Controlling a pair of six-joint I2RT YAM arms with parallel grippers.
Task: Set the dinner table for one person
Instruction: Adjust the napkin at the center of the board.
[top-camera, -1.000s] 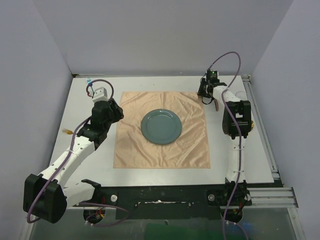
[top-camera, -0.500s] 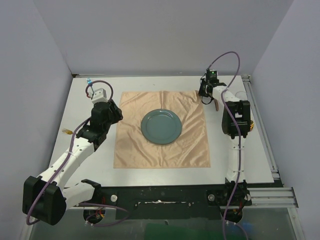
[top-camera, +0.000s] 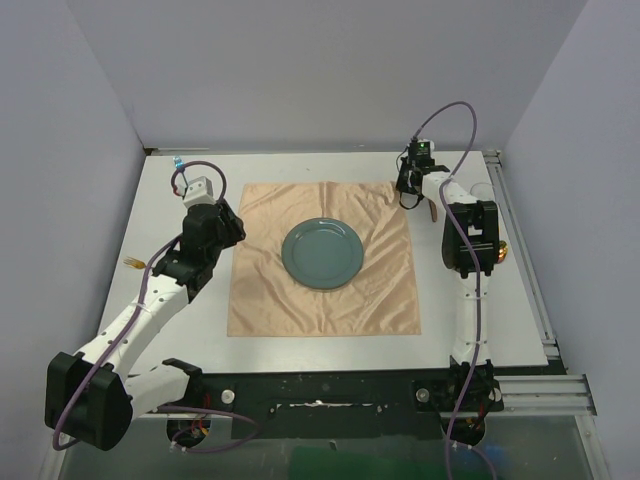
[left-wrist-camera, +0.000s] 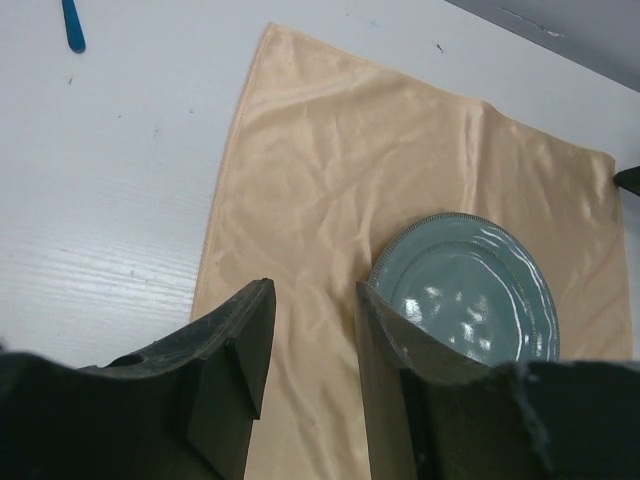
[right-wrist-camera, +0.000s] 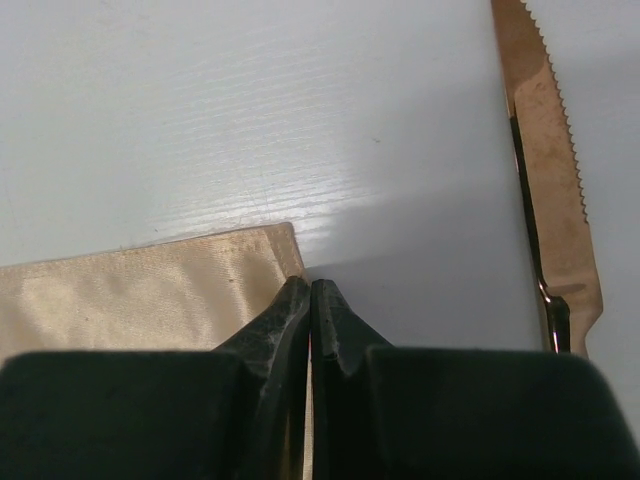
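The white dinner table (top-camera: 320, 352) carries a peach-orange cloth (top-camera: 300, 300) with a teal plate (top-camera: 322, 253) at its middle. My right gripper (top-camera: 408, 195) is at the cloth's far right corner; in the right wrist view it (right-wrist-camera: 310, 285) is shut on the cloth's edge (right-wrist-camera: 150, 285). A copper-coloured serrated knife (right-wrist-camera: 548, 170) lies on the table just right of it, and also shows in the top view (top-camera: 433, 209). My left gripper (left-wrist-camera: 315, 290) is open and empty, held above the cloth (left-wrist-camera: 320, 170) left of the plate (left-wrist-camera: 470, 295).
A gold fork (top-camera: 133, 263) lies at the table's left edge, beside the left arm. A blue utensil (top-camera: 178, 162) lies at the far left corner, also in the left wrist view (left-wrist-camera: 72, 25). A gold item (top-camera: 500, 250) lies by the right rail.
My right gripper has edged slightly left and farther back at the cloth's corner, and its cable has swung. The left arm has hardly moved.
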